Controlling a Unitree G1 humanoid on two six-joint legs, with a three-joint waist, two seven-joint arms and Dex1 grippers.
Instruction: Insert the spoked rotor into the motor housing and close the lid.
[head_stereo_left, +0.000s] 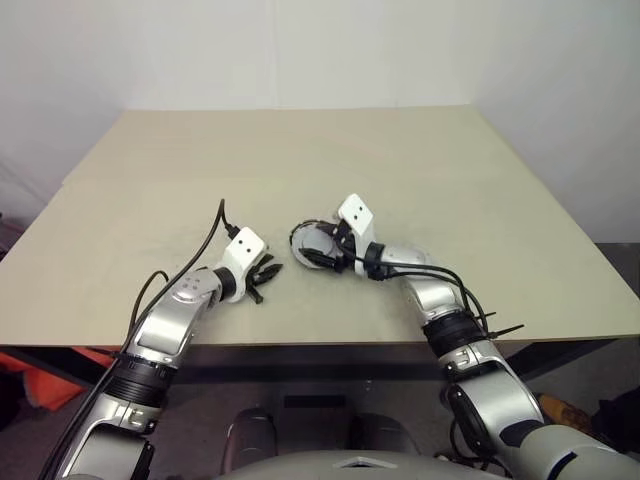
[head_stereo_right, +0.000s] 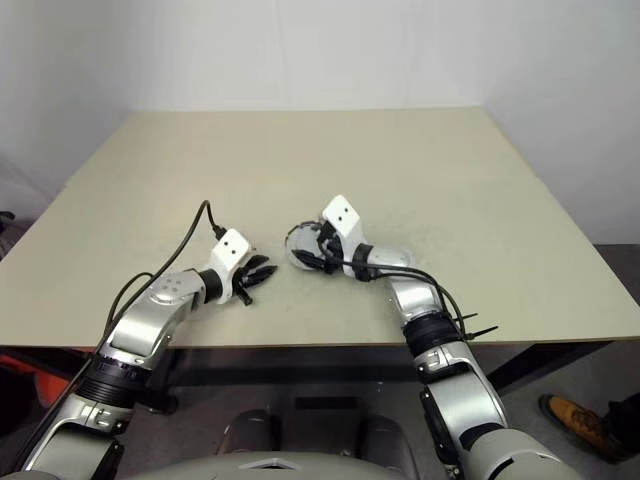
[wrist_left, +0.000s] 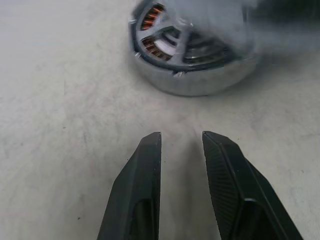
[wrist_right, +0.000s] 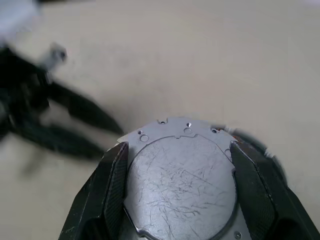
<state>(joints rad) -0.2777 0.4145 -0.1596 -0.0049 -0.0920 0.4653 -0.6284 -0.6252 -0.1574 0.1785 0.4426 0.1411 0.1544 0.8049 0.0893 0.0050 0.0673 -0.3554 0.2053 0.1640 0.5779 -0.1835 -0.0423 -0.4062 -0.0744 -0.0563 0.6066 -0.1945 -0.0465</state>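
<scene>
Beige table (head_stereo_left: 450, 190), matt and faintly speckled, stands against a plain white wall (head_stereo_left: 300, 50); its far and side edges run straight, and broad bare surface lies open beyond and to both sides of the two arms. No brand, label or readable writing shows on any part.

Left end effector (head_stereo_left: 266, 276): two black tapered fingers (wrist_left: 145, 185) with a finely ribbed inner face, parted by a narrow gap and holding nothing, their tips just over the table. A white block with two dark dots sits on its wrist, with a black cable looping back from it.

Right end effector (wrist_right: 177, 150): its two black fingers are spread wide on either side of the lid (wrist_right: 180, 185), a dull grey round disc with a scratched, brushed-metal face and a notched rim carrying small holes. The lid lies between the fingers, their inner faces against its edge, above the table.

Motor housing (wrist_left: 195, 55) rests on the table just ahead of the left fingers, near the table's middle: a round shiny metal shell with copper-coloured windings visible inside. The spoked rotor (wrist_left: 187, 37) sits within it, silver spokes crossing above the windings. The right end effector hangs close over this assembly.
</scene>
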